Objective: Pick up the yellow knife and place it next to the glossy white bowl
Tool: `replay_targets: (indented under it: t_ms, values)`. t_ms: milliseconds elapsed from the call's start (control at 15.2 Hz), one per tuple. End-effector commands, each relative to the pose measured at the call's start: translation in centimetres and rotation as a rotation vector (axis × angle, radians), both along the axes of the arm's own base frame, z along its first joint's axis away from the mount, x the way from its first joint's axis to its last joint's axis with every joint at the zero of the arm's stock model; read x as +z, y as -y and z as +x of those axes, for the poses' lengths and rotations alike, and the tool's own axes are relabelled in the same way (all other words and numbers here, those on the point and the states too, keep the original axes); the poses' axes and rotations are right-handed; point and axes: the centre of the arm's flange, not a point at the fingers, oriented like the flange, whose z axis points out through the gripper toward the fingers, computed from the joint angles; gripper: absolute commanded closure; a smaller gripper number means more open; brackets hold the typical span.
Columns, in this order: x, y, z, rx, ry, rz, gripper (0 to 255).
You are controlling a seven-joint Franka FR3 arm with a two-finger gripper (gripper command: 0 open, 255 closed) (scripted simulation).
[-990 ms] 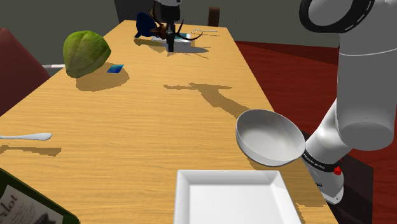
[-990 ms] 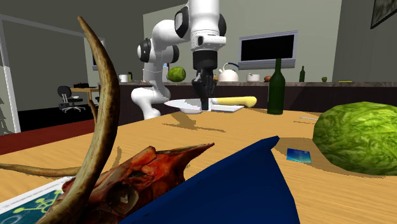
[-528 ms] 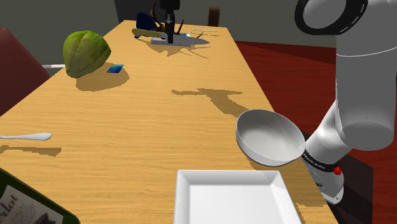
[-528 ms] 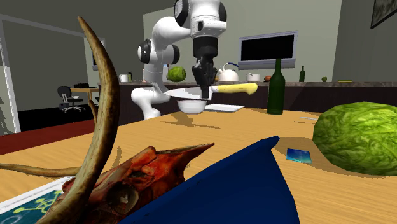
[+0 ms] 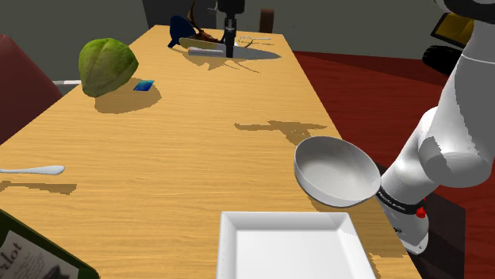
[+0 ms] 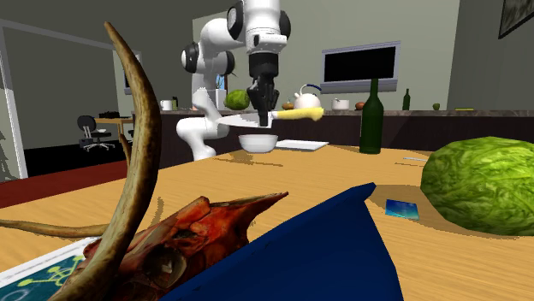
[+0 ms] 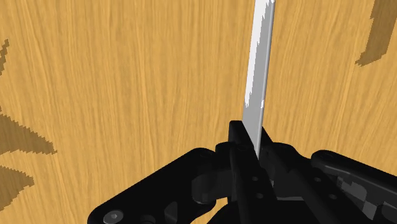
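The yellow knife [image 5: 255, 55] was pinched between the black fingers [image 7: 237, 139] of the gripper [image 5: 229, 41], which were closed on it close to where the handle met the blade. The knife was held roughly level in the air, well apart from the white bowl [image 5: 337, 170], over the middle part of the wooden table [image 5: 198, 143]. In the second exterior view, the rounded yellow handle [image 6: 301, 113] was seen jutting out to one side of the gripper, higher than the bowl's rim. In the wrist view, the blade [image 7: 259, 70] was shown as a narrow grey-white strip running straight away from the fingers above the wood grain.
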Motion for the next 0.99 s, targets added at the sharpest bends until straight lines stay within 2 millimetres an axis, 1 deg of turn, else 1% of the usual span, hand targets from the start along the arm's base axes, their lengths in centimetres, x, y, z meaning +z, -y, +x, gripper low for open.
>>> replay_targets:
  t_ms: [0,924]
  values:
    - [0.1,0.3,-2.9,0.0,-0.001,0.0,255]
    - [0.1,1.9,-21.4,0.0,-0.001,0.0,255]
